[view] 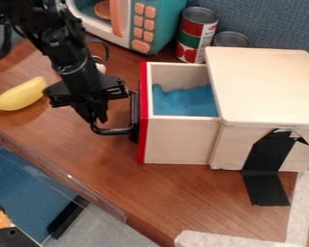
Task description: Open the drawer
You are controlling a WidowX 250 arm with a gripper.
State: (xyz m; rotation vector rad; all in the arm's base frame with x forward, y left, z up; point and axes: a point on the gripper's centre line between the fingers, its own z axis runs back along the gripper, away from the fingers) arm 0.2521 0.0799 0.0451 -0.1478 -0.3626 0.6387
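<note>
Handle (116,130) to pull, drawer (177,140) probably light

Gripper (99,116) is at that stiff, perhaps slippery bar; spread or pinching, I cannot tell. Rightward, the rigid drawer juts open from its box (263,87).

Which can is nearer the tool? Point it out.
The can beside the toy microwave, with the red and green label; the other can is mostly hidden behind the box.

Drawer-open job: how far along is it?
Done: the drawer stands well out from the wooden box, its blue lining exposed.
In hand: the end effector is at the black handle; can't tell if it's gripping.
Left: probably just release and back off, unless a wider opening is wanted.
</note>
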